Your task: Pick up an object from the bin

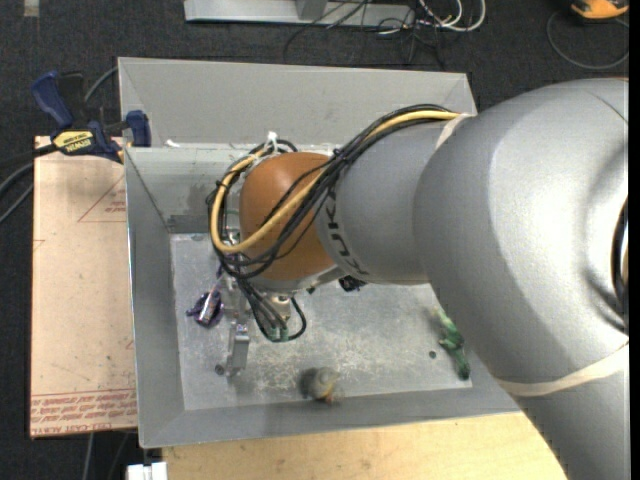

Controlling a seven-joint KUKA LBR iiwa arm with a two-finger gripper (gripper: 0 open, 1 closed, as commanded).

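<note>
My gripper [236,360] hangs low over the left part of the bin floor, its tip close to the grey bottom. A small purple thing [207,308] lies just to its left, close beside it and partly hidden by the wrist. A small round grey-brown thing [320,384] rests near the front wall, a little to the gripper's right. Nothing shows held in the gripper.
A thin green thing [453,344] lies by the right wall of the bin. The arm, with its orange cover and cables, hides the back and middle of the bin floor. Bare floor lies between the gripper and the green thing.
</note>
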